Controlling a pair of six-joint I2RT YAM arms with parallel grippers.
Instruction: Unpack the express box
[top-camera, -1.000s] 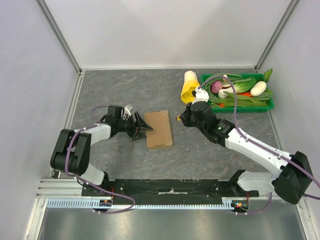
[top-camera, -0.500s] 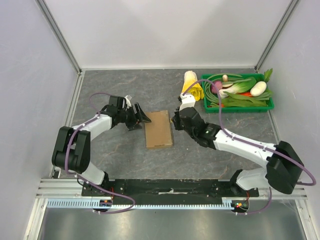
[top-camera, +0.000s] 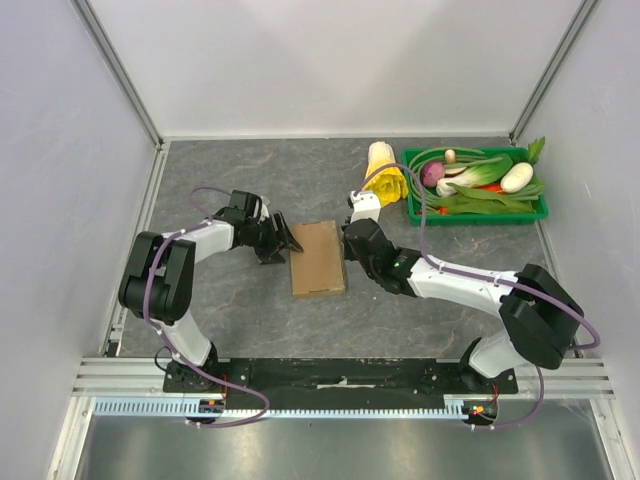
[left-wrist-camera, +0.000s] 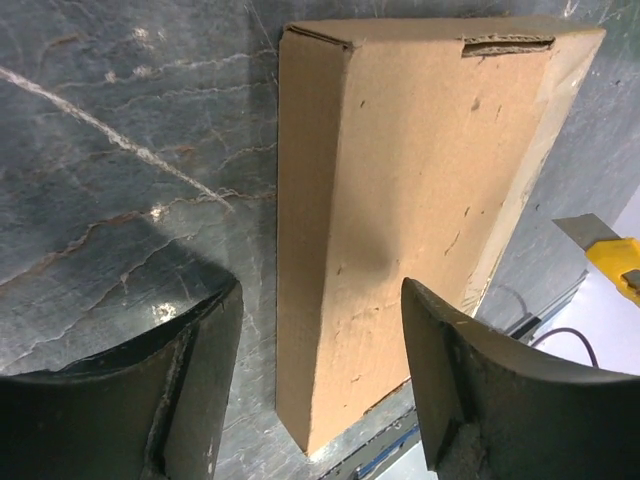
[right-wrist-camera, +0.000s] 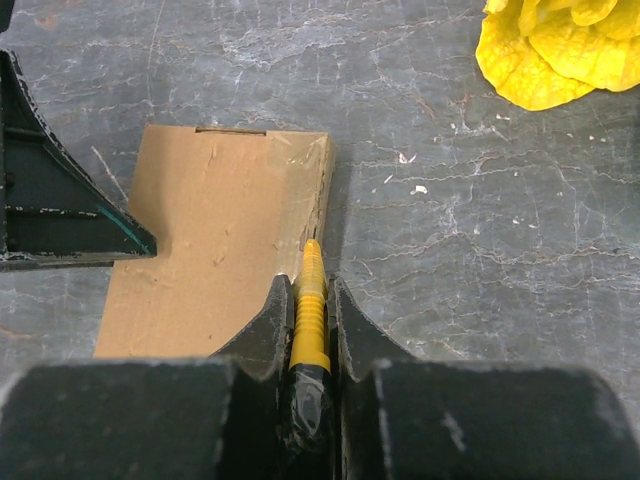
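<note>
**A:** Top view, and the box (top-camera: 318, 258) lies flat near the middle of the grey surface (top-camera: 250, 180), long side running twelve to six, flap down.

**B:** Both arms are on it. The left hand (top-camera: 283, 240) sits at the box's nine o'clock, up toward the ten o'clock corner. Its fingers are spread wide and it is gripping nothing.

**A:** The left wrist camera backs that up. The hand (left-wrist-camera: 320, 290) has one dark finger on each side of the picture, and the long edge of the box (left-wrist-camera: 400, 200) shows in the gap. I see no contact with the cardboard there.

**B:** Over at two o'clock, the right hand (top-camera: 350, 243) is clenched on a knife (top-camera: 362, 200).

**A:** The right wrist view is clear on that. The hand (right-wrist-camera: 312, 285) has both fingers pinched tight on the knife (right-wrist-camera: 310, 310), on its ridged yellow handle, which points straight at twelve.

**B:** The tip is right at the long three o'clock edge of the box (right-wrist-camera: 210, 240). I can't tell whether the blade is actually touching.

**A:** The left wrist picture catches that knife (left-wrist-camera: 605, 245) too, grey blade and yellow body, just past the far side of the box.

**B:** Elsewhere, a yellow cabbage (top-camera: 383, 175) lies at the box's one o'clock, well apart from it.

**A:** Just beside the cabbage, at its three o'clock, is a green tray (top-camera: 480, 217) heaped with vegetables.
</note>
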